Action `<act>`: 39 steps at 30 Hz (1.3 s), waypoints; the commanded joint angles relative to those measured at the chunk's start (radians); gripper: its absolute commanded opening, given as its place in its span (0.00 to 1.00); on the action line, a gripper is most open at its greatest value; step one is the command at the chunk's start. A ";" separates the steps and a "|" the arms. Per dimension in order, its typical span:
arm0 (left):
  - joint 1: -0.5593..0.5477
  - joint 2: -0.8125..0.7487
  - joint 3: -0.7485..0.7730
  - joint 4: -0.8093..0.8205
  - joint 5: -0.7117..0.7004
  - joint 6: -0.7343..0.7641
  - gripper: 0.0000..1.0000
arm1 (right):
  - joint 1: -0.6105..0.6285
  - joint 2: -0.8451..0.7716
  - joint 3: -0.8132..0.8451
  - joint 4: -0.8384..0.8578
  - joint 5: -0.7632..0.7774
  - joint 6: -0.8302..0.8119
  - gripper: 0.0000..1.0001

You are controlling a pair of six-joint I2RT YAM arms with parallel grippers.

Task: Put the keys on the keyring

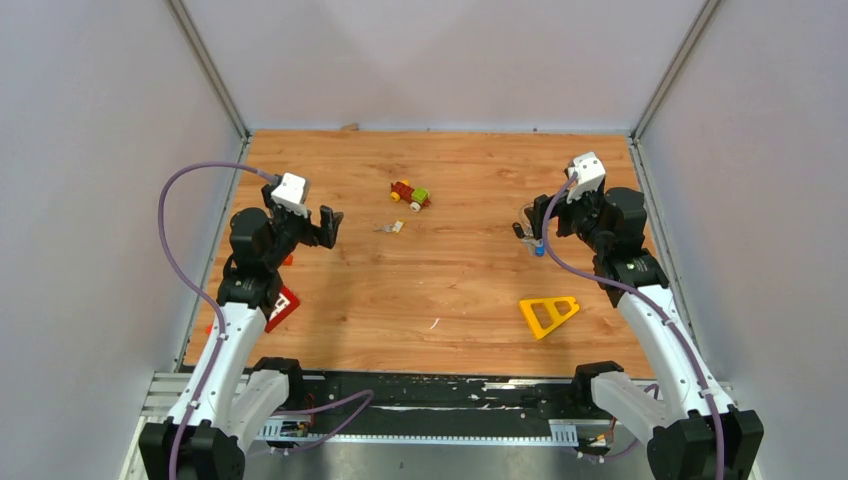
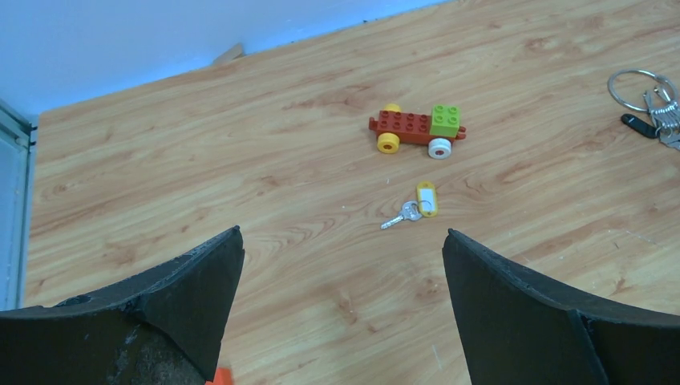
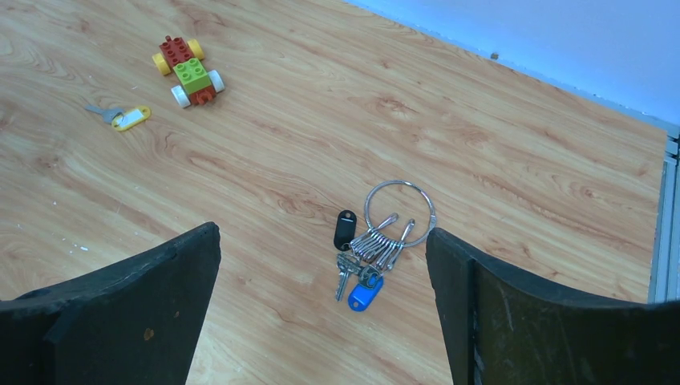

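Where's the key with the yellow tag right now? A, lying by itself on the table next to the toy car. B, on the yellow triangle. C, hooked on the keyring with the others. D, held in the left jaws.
A: the yellow-tagged key lies alone beside the toy car, well away from the keyring.

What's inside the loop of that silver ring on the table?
Mostly bare table shows through the keyring. Silver clips cross its lower edge, with a black-headed key and a blue-tagged key lying beside them. Whether every key is hooked on is hidden in the bunch.
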 commanded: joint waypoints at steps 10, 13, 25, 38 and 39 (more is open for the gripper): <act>0.004 0.030 0.099 -0.129 -0.017 0.059 1.00 | 0.000 -0.006 -0.013 0.052 -0.015 -0.022 1.00; 0.003 0.027 0.111 -0.141 -0.031 0.056 1.00 | 0.000 0.021 -0.008 0.043 -0.001 -0.029 1.00; 0.003 0.023 0.117 -0.155 0.033 0.065 1.00 | 0.009 0.169 0.060 0.004 0.031 -0.031 1.00; 0.003 0.020 0.096 -0.137 0.111 0.070 1.00 | 0.010 0.669 0.428 -0.215 0.139 -0.062 0.95; 0.003 0.020 0.096 -0.138 0.117 0.070 1.00 | 0.009 0.698 0.448 -0.239 0.146 -0.065 0.93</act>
